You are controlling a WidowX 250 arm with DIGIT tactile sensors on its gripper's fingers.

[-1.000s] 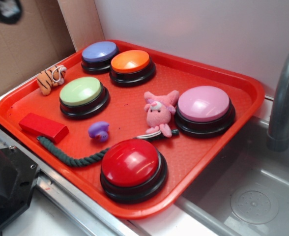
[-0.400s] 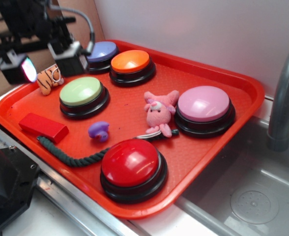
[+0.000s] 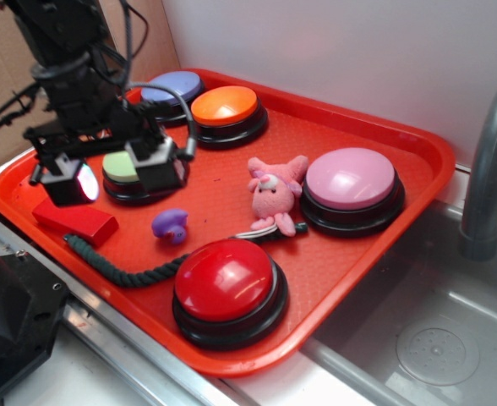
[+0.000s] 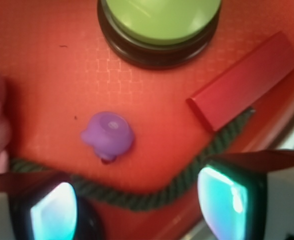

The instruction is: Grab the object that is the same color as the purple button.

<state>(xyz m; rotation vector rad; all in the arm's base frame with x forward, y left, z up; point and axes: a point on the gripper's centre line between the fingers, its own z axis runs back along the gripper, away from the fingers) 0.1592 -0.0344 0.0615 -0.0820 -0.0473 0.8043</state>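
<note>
The small purple curled toy (image 3: 171, 225) lies on the red tray (image 3: 401, 135), in front of the green button (image 3: 122, 166). In the wrist view the toy (image 4: 108, 136) lies at centre, above my fingertips. My gripper (image 3: 113, 179) hangs open and empty over the green button, to the upper left of the toy. Its two glowing pads (image 4: 222, 200) stand wide apart in the wrist view. The blue-purple button (image 3: 172, 88) sits at the tray's far left corner, partly behind my arm.
An orange button (image 3: 225, 105), a pale pink button (image 3: 351, 178) and a red button (image 3: 225, 279) stand on the tray. A pink plush (image 3: 274, 190), a red block (image 3: 75, 220) and a green rope (image 3: 122, 269) lie near the toy. A sink (image 3: 434, 338) and faucet (image 3: 489, 169) are at right.
My arm has come in from the upper left and moved forward and down over the green button, now covering the striped orange toy. Nothing on the tray has moved.
</note>
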